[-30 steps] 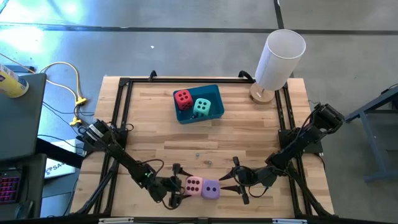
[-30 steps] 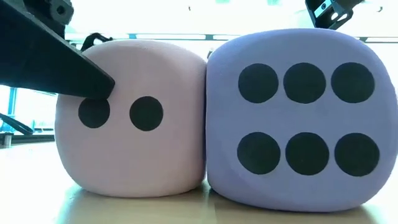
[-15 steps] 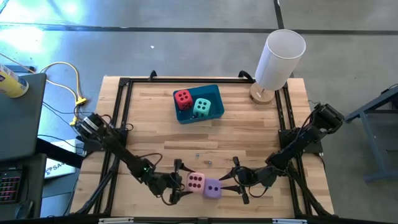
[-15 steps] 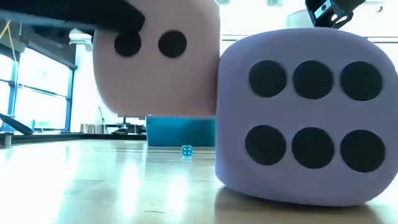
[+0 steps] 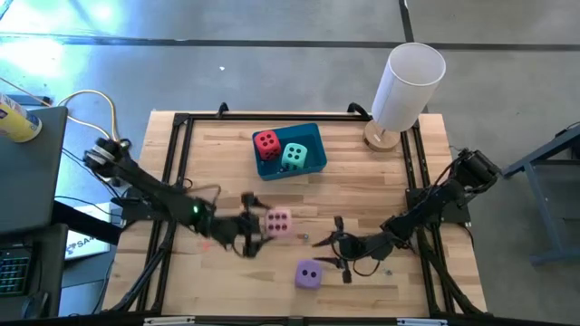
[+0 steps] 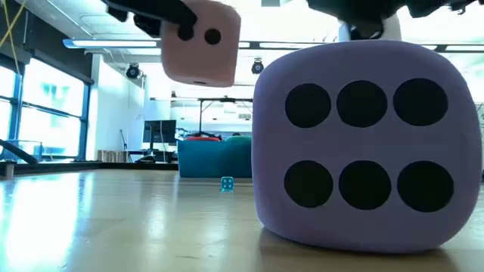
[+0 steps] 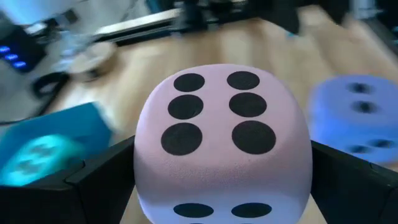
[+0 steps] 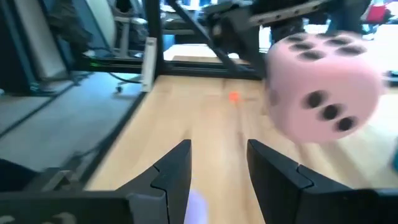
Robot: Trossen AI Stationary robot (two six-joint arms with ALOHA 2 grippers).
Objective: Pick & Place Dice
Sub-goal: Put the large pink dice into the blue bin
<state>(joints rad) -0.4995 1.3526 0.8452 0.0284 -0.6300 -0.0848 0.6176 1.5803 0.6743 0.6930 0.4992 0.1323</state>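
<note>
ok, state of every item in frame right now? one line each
pink die: held off the table by left end effector
purple die: resting on the table, free, six pips facing the low camera
red die: inside blue bin
teal die: inside blue bin, beside the red one
right end effector: partly open, empty, near the purple die
white cylinder: upright at table's far right corner

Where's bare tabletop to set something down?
Free: the left side between the frame rail and the blue bin, and the strip between the bin and the white cylinder. Crowded: front centre, with the pink die, purple die and both arms.
</note>
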